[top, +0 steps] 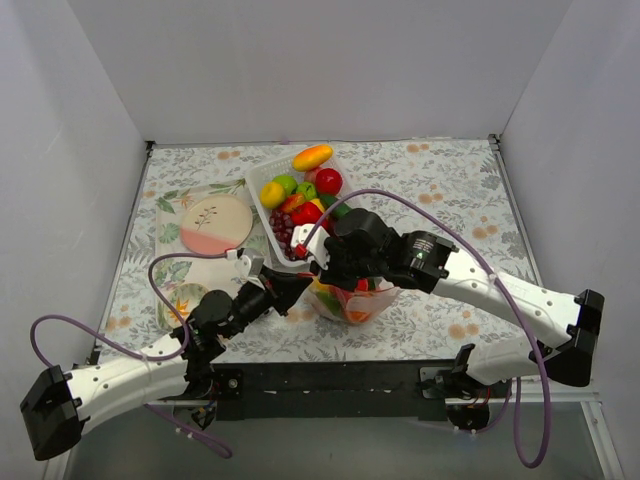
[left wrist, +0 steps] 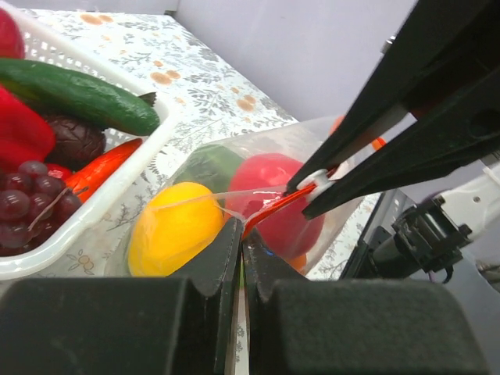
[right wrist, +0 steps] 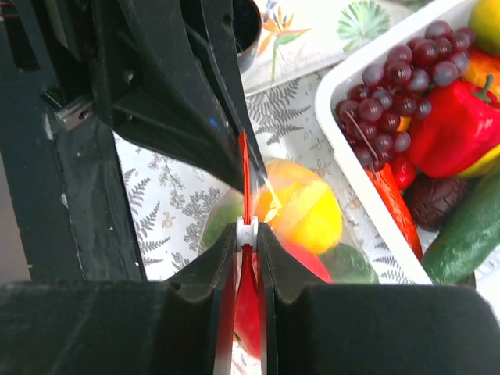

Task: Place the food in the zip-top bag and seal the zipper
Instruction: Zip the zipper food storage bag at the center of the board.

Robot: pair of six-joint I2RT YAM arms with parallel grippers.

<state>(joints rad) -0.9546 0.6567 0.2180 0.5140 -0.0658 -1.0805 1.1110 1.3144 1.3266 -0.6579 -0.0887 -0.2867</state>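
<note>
Two grippers pinch the top of the food bag.

The zip-top bag (top: 358, 303) sits on the table just beside the white tray (left wrist: 55, 254), on the side nearer the arms. Inside it you can see a yellow food (left wrist: 172, 230) and a red food (left wrist: 285, 195). The left gripper (left wrist: 240, 238) has its jaws shut tight, pinching the bag's top edge at one end of the zipper (left wrist: 273, 208). The right gripper (right wrist: 247, 234) has its jaws nearly closed, squeezing the little white slider (right wrist: 247, 230) on that orange-red strip (the strip runs straight from one gripper to the other). More food lies in the tray: purple grapes (right wrist: 394, 101), a red pepper (right wrist: 453, 129) and a green cucumber (left wrist: 78, 94).
</note>
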